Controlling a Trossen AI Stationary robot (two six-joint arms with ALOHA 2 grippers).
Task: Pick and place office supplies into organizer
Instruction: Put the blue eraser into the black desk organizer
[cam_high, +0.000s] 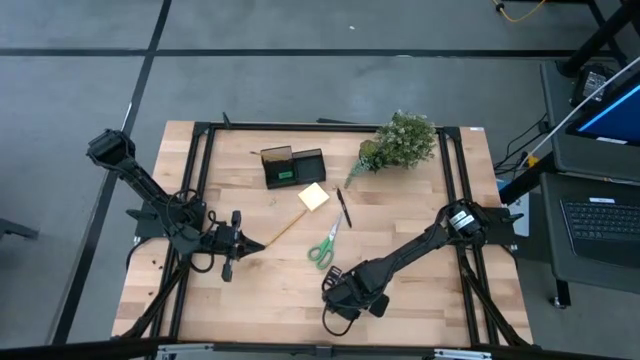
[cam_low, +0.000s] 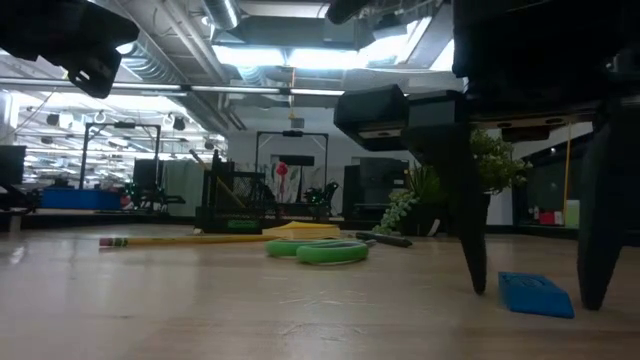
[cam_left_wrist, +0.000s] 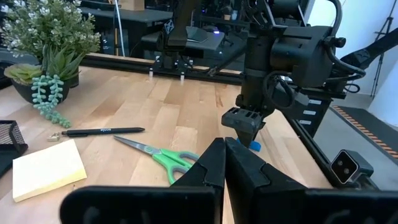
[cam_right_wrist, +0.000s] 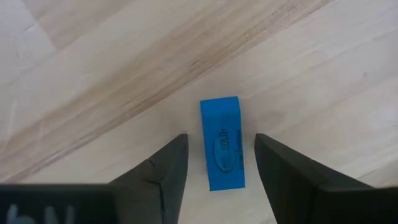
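A small blue piece (cam_right_wrist: 222, 151) lies flat on the wooden table near its front edge. My right gripper (cam_right_wrist: 221, 138) points down over it, open, one finger on either side of the piece's long sides and neither touching it. My left gripper (cam_left_wrist: 224, 167) is shut and holds nothing, hovering at the table's left. Green-handled scissors (cam_high: 325, 245), a pencil (cam_high: 285, 228), a black pen (cam_high: 343, 208) and a yellow sticky-note pad (cam_high: 313, 197) lie flat in the middle. The black organizer (cam_high: 293, 166) stands farther back, with something green in one compartment.
A bushy potted plant (cam_high: 400, 140) stands at the table's far right. The black table frame (cam_high: 200, 180) runs along the left, right and far sides. The scissors (cam_low: 320, 250) lie just behind the blue piece (cam_low: 535, 293), toward the table's middle.
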